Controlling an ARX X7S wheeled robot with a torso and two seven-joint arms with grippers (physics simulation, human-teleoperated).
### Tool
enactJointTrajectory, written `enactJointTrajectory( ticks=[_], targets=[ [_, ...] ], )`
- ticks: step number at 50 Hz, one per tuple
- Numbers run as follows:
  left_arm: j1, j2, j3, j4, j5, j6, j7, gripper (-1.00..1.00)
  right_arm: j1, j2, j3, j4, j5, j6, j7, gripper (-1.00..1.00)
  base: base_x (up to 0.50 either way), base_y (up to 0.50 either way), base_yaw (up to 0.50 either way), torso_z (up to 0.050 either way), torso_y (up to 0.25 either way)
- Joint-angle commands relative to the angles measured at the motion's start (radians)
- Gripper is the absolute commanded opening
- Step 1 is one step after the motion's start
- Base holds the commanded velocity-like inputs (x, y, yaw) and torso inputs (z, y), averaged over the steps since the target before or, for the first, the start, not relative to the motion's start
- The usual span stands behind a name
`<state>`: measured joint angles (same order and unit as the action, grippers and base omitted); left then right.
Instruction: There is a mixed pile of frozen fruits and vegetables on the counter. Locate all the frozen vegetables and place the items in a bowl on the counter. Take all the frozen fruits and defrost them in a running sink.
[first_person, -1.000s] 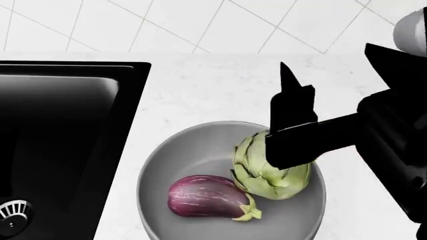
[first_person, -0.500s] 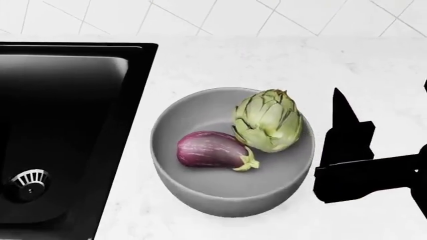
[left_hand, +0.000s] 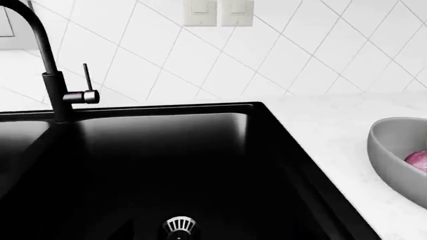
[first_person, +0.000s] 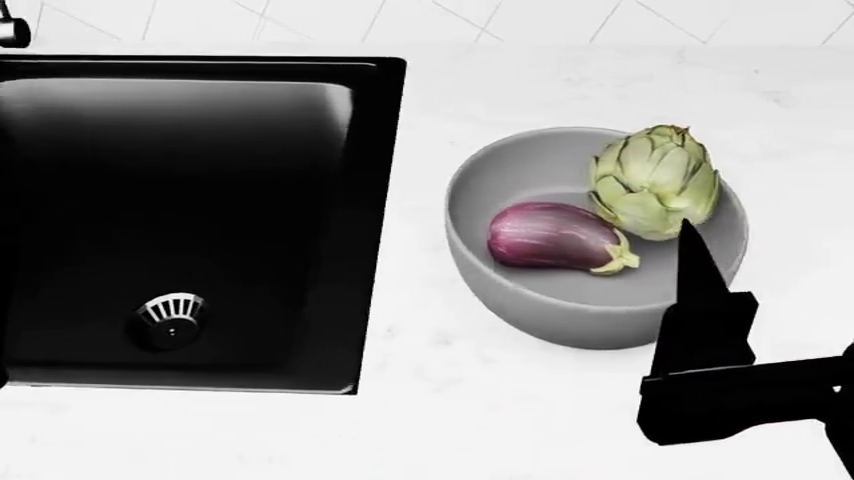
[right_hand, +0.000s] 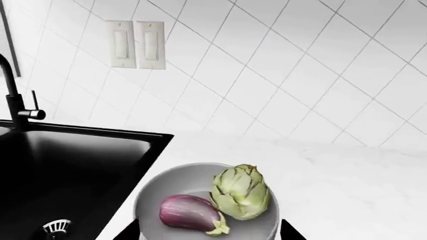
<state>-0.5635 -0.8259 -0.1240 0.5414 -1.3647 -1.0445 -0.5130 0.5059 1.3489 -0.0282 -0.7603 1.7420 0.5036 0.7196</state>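
Observation:
The light-grey bowl (first_person: 574, 322) stands on the white counter (first_person: 454, 420) just right of the black sink (first_person: 200, 200). Inside it sit the pale green artichoke (first_person: 654, 180) and a purple eggplant (first_person: 547, 235). My right gripper (first_person: 694, 270) hovers at the bowl's near right rim, open and empty. In the right wrist view its black fingertips (right_hand: 130, 232) flank the bowl (right_hand: 150, 200), with artichoke (right_hand: 240, 192) and eggplant (right_hand: 190, 212) ahead. The left wrist view looks into the sink (left_hand: 167, 165) and shows the bowl's edge (left_hand: 387, 155). The frozen fruits are out of view. My left gripper does not show.
A tall black faucet (left_hand: 53, 75) with a lever stands behind the sink; it also shows in the right wrist view as the faucet (right_hand: 13, 95). A slotted metal drain (first_person: 171, 315) lies in the basin. A tiled wall with two switches (right_hand: 137, 44) backs the counter.
My right gripper has drawn back off the artichoke, which stays in the bowl, and now sits at the bowl's near right. The head view has shifted, showing more of the sink.

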Motion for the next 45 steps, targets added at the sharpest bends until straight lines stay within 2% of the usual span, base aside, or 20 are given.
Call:
enactJointTrajectory(
  ticks=[1, 3, 8, 12, 30, 37, 45],
  targets=[
    [0.002, 0.011, -0.021, -0.007, 0.009, 0.029, -0.003, 1.0, -0.158, 0.008, 0.114, -0.029, -0.045, -0.042, -0.026, 1.0, 0.0, 0.5, 0.0, 0.0, 0.0],
    [0.0, 0.012, -0.018, -0.007, 0.009, 0.028, -0.005, 1.0, -0.181, 0.005, 0.136, -0.03, -0.047, -0.044, -0.028, 1.0, 0.0, 0.5, 0.0, 0.0, 0.0],
    [-0.007, 0.013, -0.018, -0.003, -0.004, 0.025, -0.018, 1.0, -0.037, -0.005, 0.035, -0.018, -0.026, -0.008, -0.015, 1.0, 0.0, 0.5, 0.0, 0.0, 0.0],
    [-0.004, 0.009, -0.021, -0.004, -0.007, 0.027, -0.014, 1.0, -0.023, -0.029, 0.003, -0.014, -0.042, 0.007, -0.01, 1.0, 0.0, 0.5, 0.0, 0.0, 0.0],
    [0.008, 0.019, -0.009, -0.004, 0.01, 0.038, -0.013, 1.0, -0.17, -0.014, 0.117, -0.023, -0.053, -0.027, -0.018, 1.0, 0.0, 0.5, 0.0, 0.0, 0.0],
    [0.013, 0.011, -0.015, -0.005, 0.01, 0.041, -0.007, 1.0, -0.115, -0.024, 0.071, -0.019, -0.049, -0.01, -0.009, 1.0, 0.0, 0.5, 0.0, 0.0, 0.0],
    [0.017, 0.011, -0.013, -0.006, 0.009, 0.043, -0.009, 1.0, -0.125, -0.021, 0.079, -0.022, -0.053, -0.004, -0.008, 1.0, 0.0, 0.5, 0.0, 0.0, 0.0]
  ],
)
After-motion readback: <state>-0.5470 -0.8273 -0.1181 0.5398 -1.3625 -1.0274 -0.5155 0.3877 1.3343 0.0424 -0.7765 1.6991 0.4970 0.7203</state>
